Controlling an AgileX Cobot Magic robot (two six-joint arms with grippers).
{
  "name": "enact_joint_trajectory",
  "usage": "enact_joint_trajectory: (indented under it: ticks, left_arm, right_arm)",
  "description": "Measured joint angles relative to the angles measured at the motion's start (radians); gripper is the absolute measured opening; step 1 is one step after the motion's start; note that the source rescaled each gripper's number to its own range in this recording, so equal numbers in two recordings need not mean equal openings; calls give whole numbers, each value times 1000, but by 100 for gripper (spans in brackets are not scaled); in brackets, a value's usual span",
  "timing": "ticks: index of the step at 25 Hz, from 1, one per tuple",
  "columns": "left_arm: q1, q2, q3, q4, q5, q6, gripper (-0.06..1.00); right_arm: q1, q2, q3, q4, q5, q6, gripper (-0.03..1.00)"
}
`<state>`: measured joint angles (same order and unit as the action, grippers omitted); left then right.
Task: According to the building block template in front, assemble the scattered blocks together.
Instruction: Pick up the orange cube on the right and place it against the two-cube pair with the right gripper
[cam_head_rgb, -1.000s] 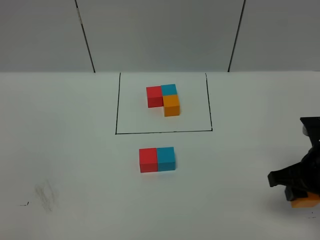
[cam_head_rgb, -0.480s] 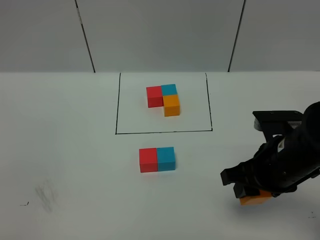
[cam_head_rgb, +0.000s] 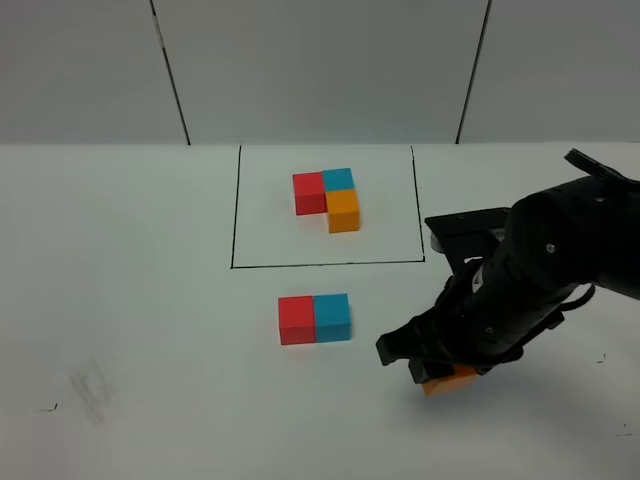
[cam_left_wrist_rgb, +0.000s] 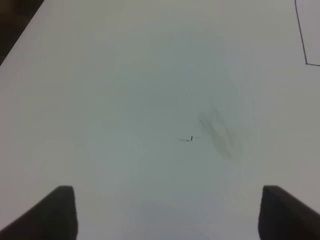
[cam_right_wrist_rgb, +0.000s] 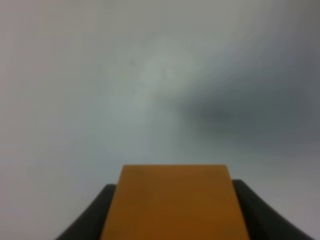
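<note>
Right fingers (cam_right_wrist_rgb: 92, 221) clamped on orange block (cam_head_rgb: 452, 381), near and right of centre, red block (cam_head_rgb: 296, 319) and blue block (cam_head_rgb: 332, 317) touching side by side at centre, template (cam_head_rgb: 328, 198) inside black outline beyond them, left fingers (cam_left_wrist_rgb: 60, 212) wide apart above near-left counter (cam_left_wrist_rgb: 125, 90)

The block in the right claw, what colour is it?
Orange; the block shows best in the right wrist view.

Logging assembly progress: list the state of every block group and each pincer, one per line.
building block template, complete L inside the black outline.
red block, on the table, touching the blue block.
blue block, on the table, side against the red block.
orange block, gripped, apart from the pair.
right pincer, shut on the orange block.
left pincer, open, holding nothing.
</note>
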<state>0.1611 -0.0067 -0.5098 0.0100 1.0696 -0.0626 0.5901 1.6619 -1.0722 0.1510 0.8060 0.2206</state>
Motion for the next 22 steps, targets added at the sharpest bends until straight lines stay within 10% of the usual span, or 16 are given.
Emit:
enact_joint_trajectory:
  ticks: [14,22]
  left_arm:
    - [0,0,0,2,0,0,100]
    - [0,0,0,2,0,1,100]
  right_arm:
    - [217,10,-81,-239,88,256,21]
    - [280,10,-81,-211,98,273,21]
